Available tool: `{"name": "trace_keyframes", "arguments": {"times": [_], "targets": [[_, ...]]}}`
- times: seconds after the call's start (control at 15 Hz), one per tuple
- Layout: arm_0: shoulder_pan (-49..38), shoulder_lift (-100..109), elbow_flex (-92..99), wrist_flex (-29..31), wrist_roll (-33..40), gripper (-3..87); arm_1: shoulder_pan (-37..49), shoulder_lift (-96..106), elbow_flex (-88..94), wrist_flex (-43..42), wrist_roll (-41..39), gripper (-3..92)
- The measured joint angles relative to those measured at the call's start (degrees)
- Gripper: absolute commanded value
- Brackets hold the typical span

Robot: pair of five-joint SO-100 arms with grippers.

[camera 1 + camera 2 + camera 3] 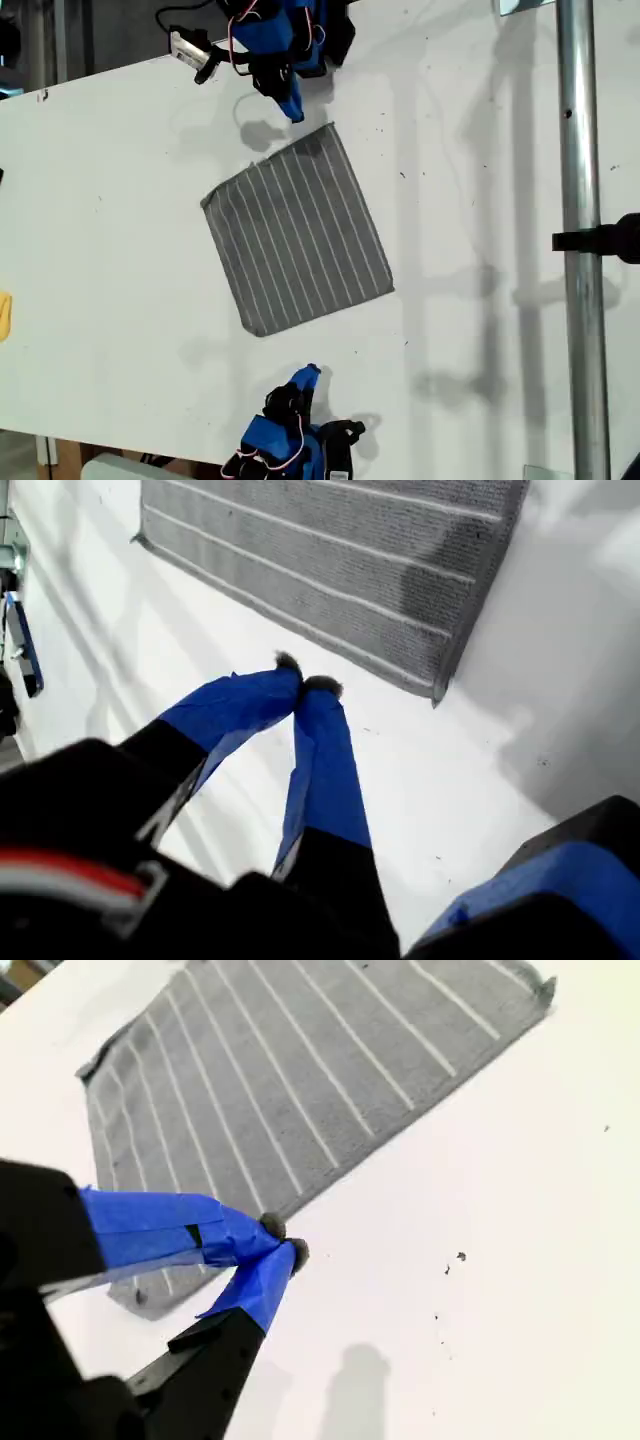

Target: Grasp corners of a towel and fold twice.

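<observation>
The dark grey towel (295,230) with thin white stripes lies flat and unfolded on the white table (110,260). My first gripper (295,112) is at the top of the exterior view, shut and empty. It hovers just short of the towel's nearest corner (330,127). The first wrist view shows its tips (300,680) touching each other, near the striped towel (340,550) and that corner (435,692). My second gripper (310,375), at the bottom of the exterior view, is also shut on nothing. Its tips (283,1240) sit beside the towel's (290,1070) edge.
A vertical metal pole (580,300) with a black clamp (610,240) stands at the exterior view's right. A yellow object (4,315) peeks in at that view's left edge. The table's far edge runs along the top left.
</observation>
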Motion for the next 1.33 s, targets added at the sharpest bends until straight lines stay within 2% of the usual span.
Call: {"name": "trace_keyframes", "arguments": {"times": [0.27,0.4,0.47,0.53,0.67,1.0,1.2,1.33], "targets": [[5.27,-34.28,-28.56,-0.53,2.55,-2.6,-2.29,-17.05,-11.95,7.12,3.52,-0.2],[7.38,-47.64,-43.68,3.69,3.78,-1.4,-2.46,-23.64,-17.05,9.93,3.78,18.1],[8.09,-52.73,-50.19,5.89,4.13,0.0,-2.46,-26.89,-18.37,10.55,3.60,30.1],[8.35,-55.90,-54.14,7.03,4.31,1.1,-2.37,-28.04,-18.46,10.20,3.52,28.3],[8.61,-59.15,-58.10,8.61,4.31,1.2,-2.37,-28.39,-14.33,6.94,3.52,28.6],[8.61,-60.64,-60.47,10.99,4.48,0.7,-1.23,-33.84,3.78,-11.95,1.58,27.9],[8.96,-61.79,-63.11,12.39,4.48,0.9,1.14,-48.78,4.39,-21.71,-0.97,29.8],[8.96,-62.05,-63.11,12.57,4.48,1.0,2.37,-60.64,-0.18,-23.82,-2.29,27.8]]}}
